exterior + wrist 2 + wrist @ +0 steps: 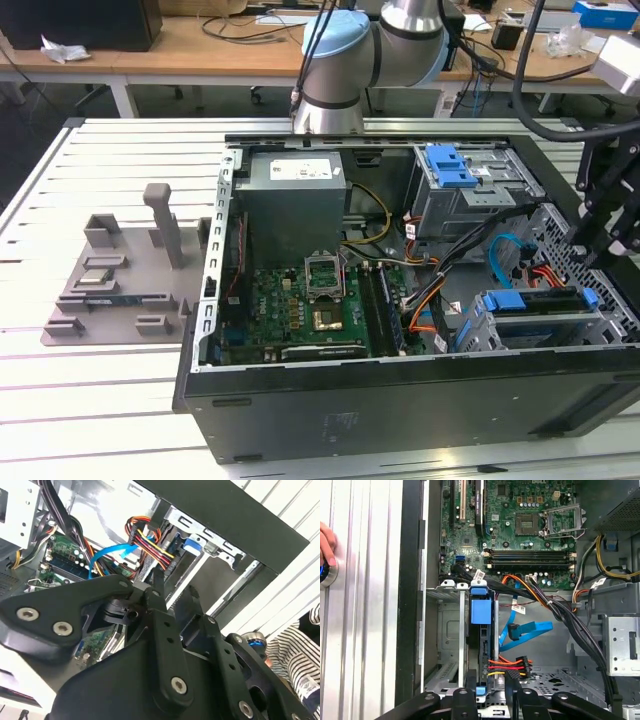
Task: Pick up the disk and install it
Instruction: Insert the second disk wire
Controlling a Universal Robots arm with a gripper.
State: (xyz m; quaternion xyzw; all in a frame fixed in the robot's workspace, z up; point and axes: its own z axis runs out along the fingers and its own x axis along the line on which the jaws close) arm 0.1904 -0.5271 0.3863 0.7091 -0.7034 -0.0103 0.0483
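The gripper point(608, 225) hangs at the exterior view's right, over the open PC case's point(400, 400) right edge, just above and beside the lower drive cage point(535, 320). The disk point(530, 300) sits in that cage already, standing on edge w/ its blue carrier bracket showing along the top and at the end; the first wrist view looks down onto the same disk point(482, 630) as a thin upright slab w/ a blue tab on its upper edge, slotted between the cage's metal walls. Fingers point(465, 702) show at the edge of the first wrist view, a gap between them and nothing held (they look about half open, but how far I can't tell for sure). The second wrist view shows the black finger linkages point(170, 630) partly open, also w/o anything in them.

A blue SATA cable point(527, 632) and a red-yellow-black power plug point(512, 665) lie just beside the disk. Motherboard point(300, 310) is well apart, toward the exterior view's left. A person's hand point(326, 542) rests on a round button outside the case.
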